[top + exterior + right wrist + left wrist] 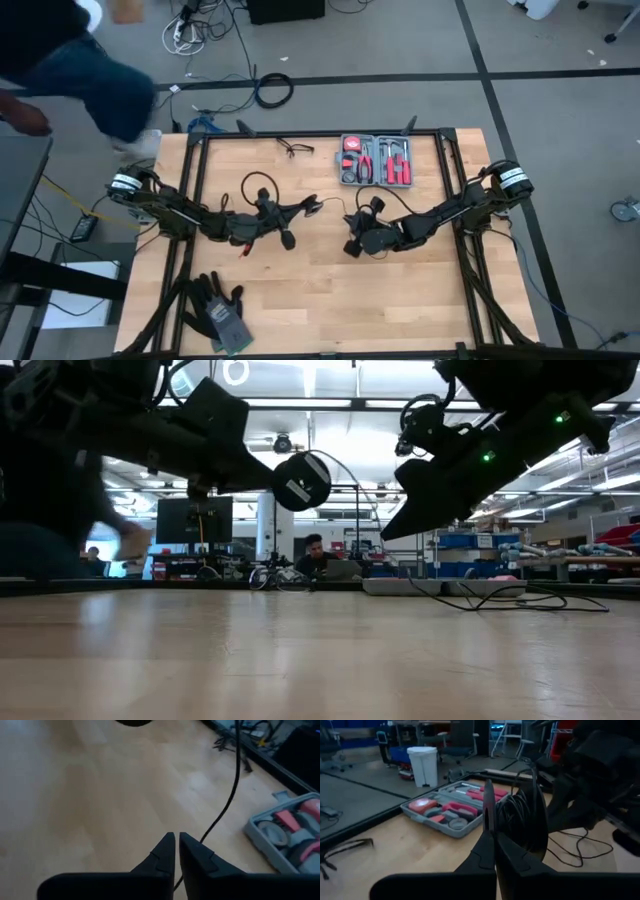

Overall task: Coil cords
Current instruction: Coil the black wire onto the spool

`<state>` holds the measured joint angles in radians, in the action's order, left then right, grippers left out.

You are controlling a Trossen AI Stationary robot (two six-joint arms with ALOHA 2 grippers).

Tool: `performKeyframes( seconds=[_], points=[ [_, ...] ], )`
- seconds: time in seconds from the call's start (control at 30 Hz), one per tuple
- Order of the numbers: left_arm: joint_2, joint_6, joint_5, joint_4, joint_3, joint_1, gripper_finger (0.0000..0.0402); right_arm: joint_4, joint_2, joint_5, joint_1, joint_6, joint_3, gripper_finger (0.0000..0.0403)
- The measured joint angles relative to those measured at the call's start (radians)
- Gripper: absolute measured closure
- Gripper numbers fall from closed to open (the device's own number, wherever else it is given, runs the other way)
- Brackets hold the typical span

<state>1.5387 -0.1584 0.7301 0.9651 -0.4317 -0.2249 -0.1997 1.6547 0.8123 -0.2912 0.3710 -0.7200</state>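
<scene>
Closest up, my left jaws are pressed together, and the cord (520,820) hangs in dark loops just beyond their tips, on the side away from the grey tool case (445,815). Whether a strand is pinched between them I cannot tell. From there the thin black line runs on toward my right jaws, which stand a sliver apart over the counter (400,300). The cord reaches their narrow gap, though I cannot tell if it is gripped. More of it trails slack on the wood on the near side of the tool case. A wire, glasses-like item (295,148) lies beside the case, toward my left arm. Well away from the case, at the near edge, lies a pair of gloves (220,310).
</scene>
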Motion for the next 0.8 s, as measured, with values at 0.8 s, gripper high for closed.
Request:
performKeyframes(
  seconds=[0.8],
  points=[
    [0.0,0.021,-0.002,-0.01,-0.006,0.0,0.0401,-0.008,0.002,0.051,0.066,-0.007,0.0,0.0303]
  ],
)
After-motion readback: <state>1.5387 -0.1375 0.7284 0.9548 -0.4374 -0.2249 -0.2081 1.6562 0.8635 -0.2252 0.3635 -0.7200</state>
